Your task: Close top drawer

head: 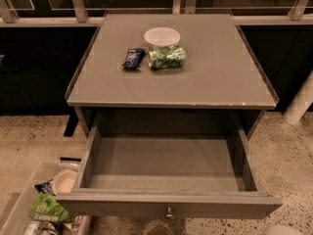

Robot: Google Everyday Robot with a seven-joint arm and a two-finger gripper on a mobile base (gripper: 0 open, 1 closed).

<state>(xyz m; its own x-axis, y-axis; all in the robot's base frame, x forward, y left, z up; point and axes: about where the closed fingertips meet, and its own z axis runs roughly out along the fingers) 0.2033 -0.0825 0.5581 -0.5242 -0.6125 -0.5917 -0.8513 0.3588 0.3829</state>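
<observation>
Clearly the top drawer (166, 165) gapes open beneath the desk (215, 77), untouched; the hand is out of view, so its grip cannot be told. Next: push the drawer's front straight in.

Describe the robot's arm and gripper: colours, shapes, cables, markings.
Almost nothing of them shows. The gripper is out of view, so its look cannot be told. The only likely piece of the robot is a pale, off-white rounded shell at the bottom right corner, below the front of the top drawer. It looks smooth and plain, with no cables or markings visible.
</observation>
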